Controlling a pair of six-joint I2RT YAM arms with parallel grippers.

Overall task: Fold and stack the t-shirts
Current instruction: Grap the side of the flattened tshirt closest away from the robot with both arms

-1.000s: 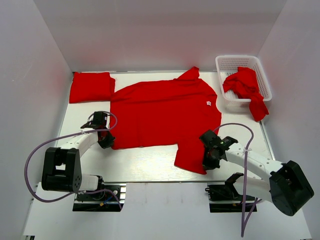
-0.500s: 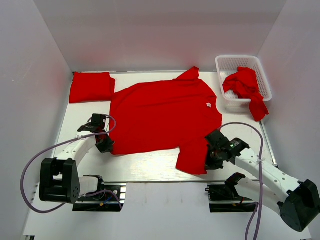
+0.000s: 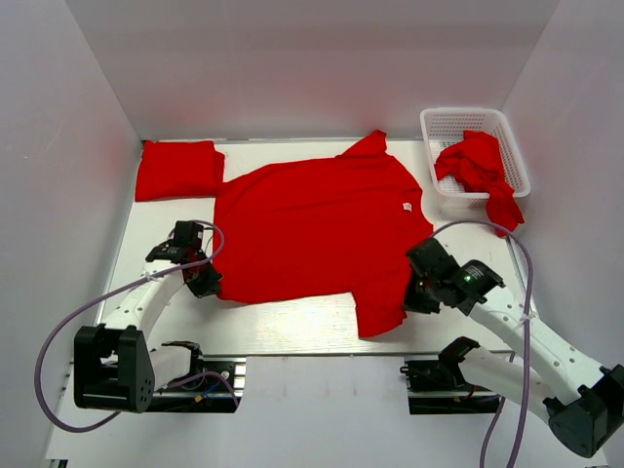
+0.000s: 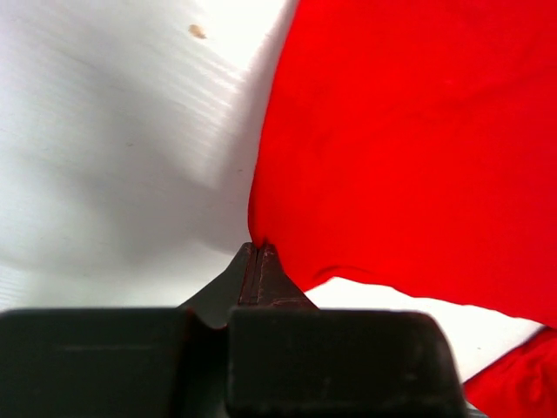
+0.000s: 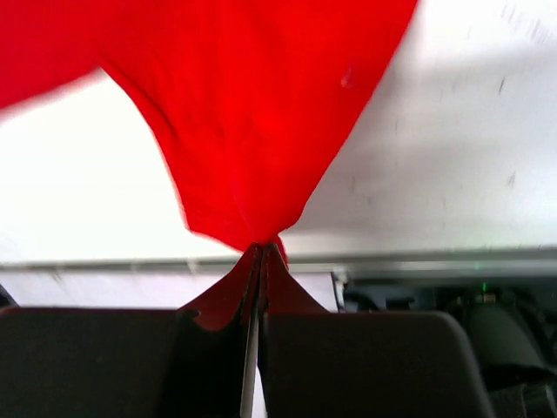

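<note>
A red t-shirt (image 3: pixel 312 224) lies spread flat in the middle of the table, its white neck label (image 3: pixel 407 203) toward the right. My left gripper (image 3: pixel 203 283) is shut on the shirt's near-left hem corner (image 4: pixel 261 239). My right gripper (image 3: pixel 413 295) is shut on the near sleeve, and the cloth (image 5: pixel 252 131) hangs up from its tips, lifted off the table. A folded red t-shirt (image 3: pixel 178 169) rests at the back left. Another crumpled red t-shirt (image 3: pixel 478 171) spills over the rim of the basket.
A white lattice basket (image 3: pixel 473 125) stands at the back right against the wall. White walls close in the table on three sides. The table's front edge (image 3: pixel 292 354) runs just below both grippers, with the arm bases in front of it.
The right gripper has closed on the near sleeve and lifted it up. The left gripper, still shut on the hem corner, has drawn slightly toward the near-left.
</note>
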